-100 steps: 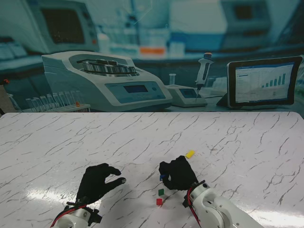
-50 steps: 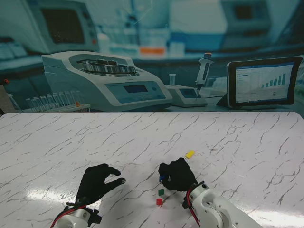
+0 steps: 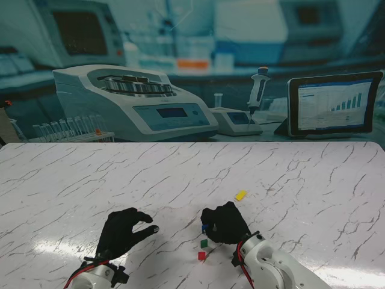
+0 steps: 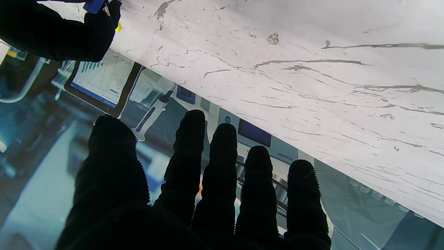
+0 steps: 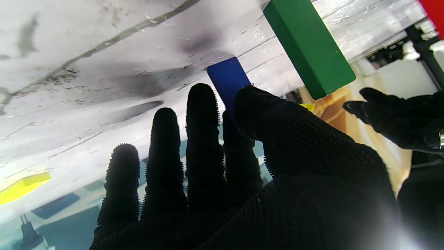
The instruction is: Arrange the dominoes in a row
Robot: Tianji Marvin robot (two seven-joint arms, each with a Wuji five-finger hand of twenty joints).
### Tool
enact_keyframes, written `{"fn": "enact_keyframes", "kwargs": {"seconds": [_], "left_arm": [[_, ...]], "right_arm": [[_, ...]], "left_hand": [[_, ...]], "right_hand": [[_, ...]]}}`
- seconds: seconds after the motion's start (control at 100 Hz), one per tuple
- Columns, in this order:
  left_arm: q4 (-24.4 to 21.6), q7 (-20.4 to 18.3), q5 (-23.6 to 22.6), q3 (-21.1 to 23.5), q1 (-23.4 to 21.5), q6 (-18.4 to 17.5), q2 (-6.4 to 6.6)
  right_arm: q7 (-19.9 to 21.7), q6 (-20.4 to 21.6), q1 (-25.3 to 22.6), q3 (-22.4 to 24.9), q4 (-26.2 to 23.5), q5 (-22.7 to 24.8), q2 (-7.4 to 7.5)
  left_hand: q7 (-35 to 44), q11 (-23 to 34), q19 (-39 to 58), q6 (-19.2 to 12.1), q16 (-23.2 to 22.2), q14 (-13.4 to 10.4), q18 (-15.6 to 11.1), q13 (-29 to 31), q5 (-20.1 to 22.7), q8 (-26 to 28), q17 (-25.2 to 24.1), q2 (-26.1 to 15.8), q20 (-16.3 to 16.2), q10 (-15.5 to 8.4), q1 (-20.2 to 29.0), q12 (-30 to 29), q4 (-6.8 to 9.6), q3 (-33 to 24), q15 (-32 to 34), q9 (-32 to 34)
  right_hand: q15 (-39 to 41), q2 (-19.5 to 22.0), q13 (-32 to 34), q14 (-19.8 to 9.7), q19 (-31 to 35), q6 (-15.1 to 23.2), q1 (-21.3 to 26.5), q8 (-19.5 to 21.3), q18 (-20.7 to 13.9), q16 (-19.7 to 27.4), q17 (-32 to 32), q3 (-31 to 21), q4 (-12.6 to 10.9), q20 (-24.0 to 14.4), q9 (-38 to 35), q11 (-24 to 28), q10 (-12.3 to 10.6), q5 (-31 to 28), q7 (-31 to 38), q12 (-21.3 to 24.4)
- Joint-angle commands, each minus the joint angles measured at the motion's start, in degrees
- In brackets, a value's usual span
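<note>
Taking the green domino (image 3: 204, 243) as our landmark, the red domino (image 3: 201, 255) stands just beside it, nearer to us. Our right hand (image 3: 225, 221) sits just beyond and right of the green one, thumb and forefinger pinching a blue domino (image 5: 227, 79) against the marble table (image 3: 301, 180). Our left hand (image 3: 123, 232) hovers well to the green domino's left, fingers spread, holding nothing. Farther off, beyond our right hand, the yellow domino (image 3: 240, 195) lies flat and alone.
</note>
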State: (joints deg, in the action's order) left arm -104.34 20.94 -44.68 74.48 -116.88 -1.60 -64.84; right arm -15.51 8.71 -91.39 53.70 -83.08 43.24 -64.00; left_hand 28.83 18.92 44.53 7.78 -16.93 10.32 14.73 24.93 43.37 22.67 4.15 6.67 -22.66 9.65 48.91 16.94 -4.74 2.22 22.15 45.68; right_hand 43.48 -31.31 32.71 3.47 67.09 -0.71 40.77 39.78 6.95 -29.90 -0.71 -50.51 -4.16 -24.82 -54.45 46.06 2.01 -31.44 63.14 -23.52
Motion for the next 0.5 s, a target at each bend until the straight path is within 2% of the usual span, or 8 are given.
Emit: {"fn": "enact_keyframes", "kwargs": {"seconds": [0.0,0.33,0.43,0.49], "left_arm": [[-0.2,-0.5,0.3,-0.1,-0.5,-1.2,-0.35],[-0.1,-0.4,0.2,-0.1,-0.4,-1.2,-0.35],[-0.1,-0.4,0.2,-0.2,-0.4,-1.2,-0.34],[-0.1,-0.4,0.1,-0.2,-0.4,-1.2,-0.34]], "right_arm": [[0.4,0.3,-0.4,-0.2,-0.5,-0.2,-0.18],[2.2,0.9,-0.6,0.5,-0.8,-0.8,0.12],[3.2,1.0,-0.8,1.0,-1.2,-0.8,0.31],[3.8,1.1,-1.0,1.4,-1.4,-0.8,0.44]], "left_hand": [[0.7,0.9,1.4,-1.5,-1.0,-0.9,0.4,0.7,1.1,0.9,-0.6,-1.1,-0.9,-1.2,-0.2,0.8,-0.89,1.2,0.3,1.0],[0.8,0.9,1.3,-1.5,-1.0,-0.9,0.4,0.6,1.1,0.9,-0.6,-1.1,-0.8,-1.2,-0.1,0.9,-0.89,1.2,0.4,1.0],[0.8,0.9,1.3,-1.5,-1.0,-0.9,0.4,0.7,1.1,0.9,-0.6,-1.1,-0.8,-1.1,-0.1,0.9,-0.89,1.2,0.4,1.0],[0.8,0.9,1.3,-1.5,-1.0,-0.8,0.4,0.6,1.0,0.9,-0.6,-1.1,-0.8,-1.2,-0.1,0.9,-0.89,1.2,0.3,1.0]], "right_hand": [[0.0,0.3,-1.6,0.8,-0.6,-1.0,0.8,-0.7,2.0,-0.3,1.2,0.3,2.6,0.3,1.9,-1.1,0.7,1.5,-1.1,-0.3],[-0.9,-0.4,-4.6,2.4,-2.7,-2.9,-0.6,0.6,2.9,-0.5,2.2,-0.3,3.6,0.2,5.6,-4.9,3.2,3.2,-9.7,-1.4],[-1.3,0.4,-5.5,2.9,-3.2,-3.4,-1.0,1.7,3.1,-0.7,2.6,-0.1,2.7,-0.1,7.1,-5.9,3.9,3.0,-14.4,-1.5],[-1.8,1.6,-6.6,3.4,-4.2,-3.6,-1.6,4.0,3.5,-0.7,3.0,0.4,1.6,-0.2,8.9,-6.8,4.6,2.5,-20.3,-1.7]]}}
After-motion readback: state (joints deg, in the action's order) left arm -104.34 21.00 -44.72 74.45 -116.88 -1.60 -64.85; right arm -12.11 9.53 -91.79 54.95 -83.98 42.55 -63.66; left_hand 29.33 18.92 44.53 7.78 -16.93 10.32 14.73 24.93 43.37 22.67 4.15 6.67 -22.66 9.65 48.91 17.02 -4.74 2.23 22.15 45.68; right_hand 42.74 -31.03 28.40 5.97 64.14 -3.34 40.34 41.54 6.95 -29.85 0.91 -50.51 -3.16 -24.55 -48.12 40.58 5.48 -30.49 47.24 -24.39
